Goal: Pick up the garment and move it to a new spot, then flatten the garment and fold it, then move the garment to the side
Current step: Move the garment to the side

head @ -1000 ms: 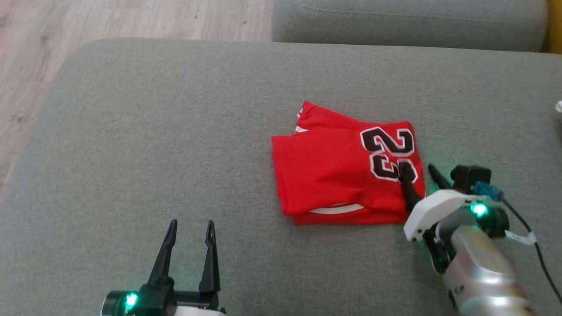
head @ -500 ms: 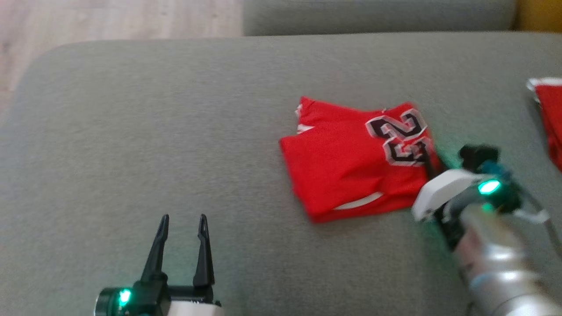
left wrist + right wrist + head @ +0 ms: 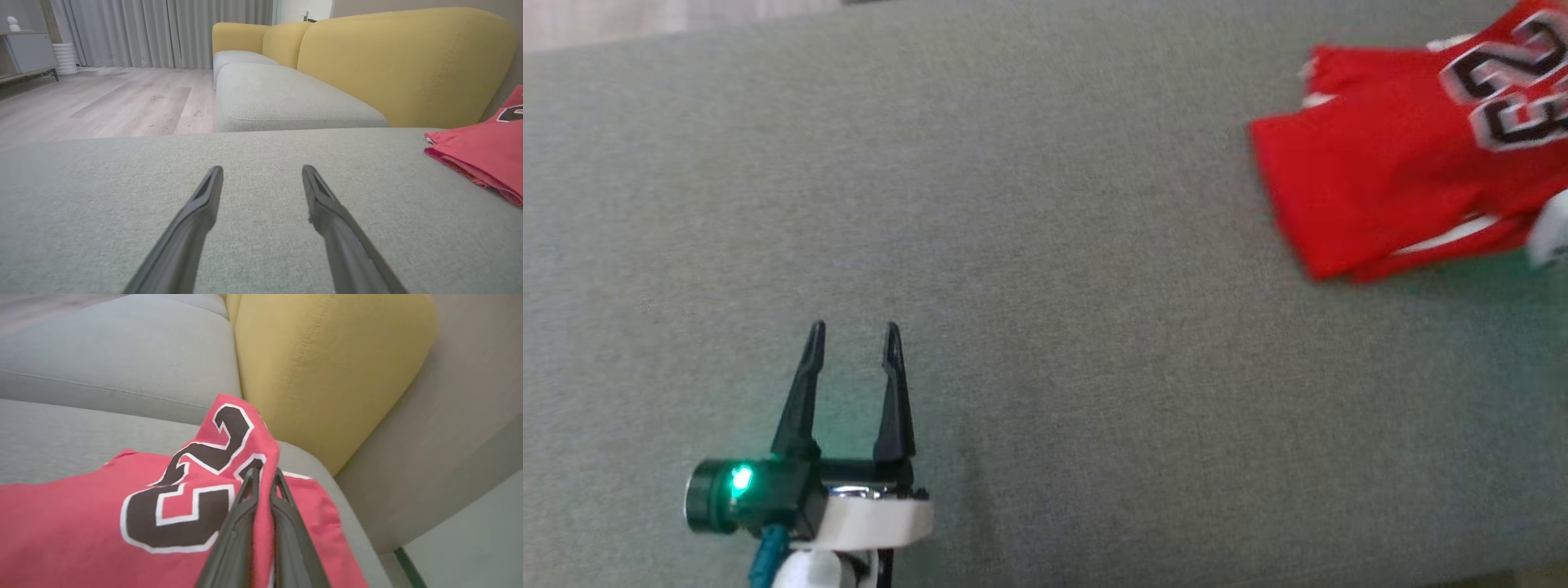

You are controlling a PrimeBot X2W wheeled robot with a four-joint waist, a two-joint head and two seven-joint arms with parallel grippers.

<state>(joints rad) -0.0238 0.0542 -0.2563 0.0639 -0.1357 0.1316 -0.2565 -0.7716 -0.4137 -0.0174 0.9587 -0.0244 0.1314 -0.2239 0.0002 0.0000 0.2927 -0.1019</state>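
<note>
A folded red jersey [image 3: 1388, 180] with a black and white number lies on the grey cushion [image 3: 1029, 269] at the head view's upper right, cut off by the right edge. In the right wrist view my right gripper [image 3: 264, 473] is shut on the jersey [image 3: 122, 522], pinching its edge by the number, and the cloth there rises in a peak. My left gripper [image 3: 854, 333] stands open at the lower left, far from the cloth, nothing between its fingers. From the left wrist, the left gripper [image 3: 262, 170] hovers over bare cushion with the jersey [image 3: 482, 151] off to the right.
A yellow sofa backrest [image 3: 408, 61] rises behind the cushion, close to the jersey in the right wrist view [image 3: 327, 363]. A second grey seat [image 3: 282, 98] adjoins it. Wooden floor [image 3: 102, 98] lies beyond the cushion's far edge.
The right gripper has shut on the jersey's numbered edge and dragged it rightward. The camera has also turned, shifting the whole picture. The left gripper stays open.
</note>
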